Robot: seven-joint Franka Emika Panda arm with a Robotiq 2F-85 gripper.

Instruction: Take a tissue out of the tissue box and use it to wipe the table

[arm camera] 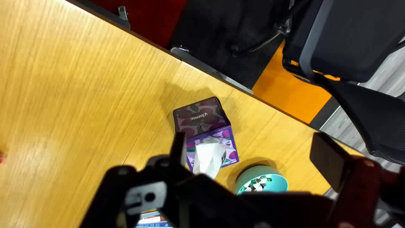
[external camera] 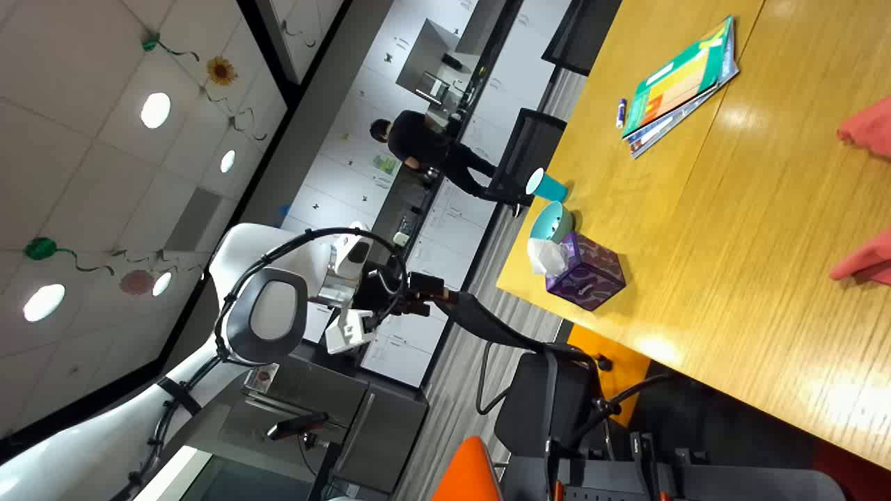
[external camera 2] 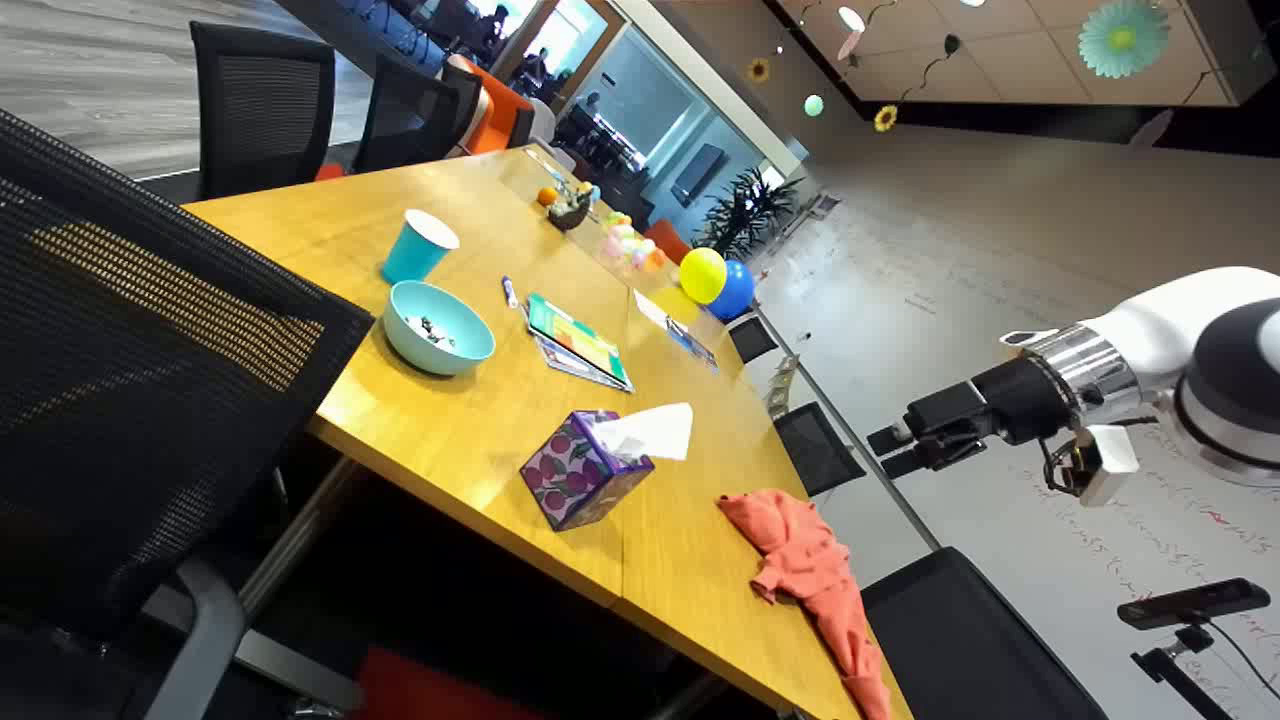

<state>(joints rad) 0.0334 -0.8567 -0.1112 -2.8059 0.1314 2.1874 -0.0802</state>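
The tissue stands out from the tissue box on the table, and the gripper, spread wide and empty, hangs well apart, so pulling and wiping seem both to remain.

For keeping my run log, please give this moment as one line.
gripper: open, empty | tissue: sticking out of tissue box | tissue box: on table | wiping: not underway

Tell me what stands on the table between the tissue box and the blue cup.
The turquoise bowl stands between the tissue box and the blue cup; both exterior views show it.
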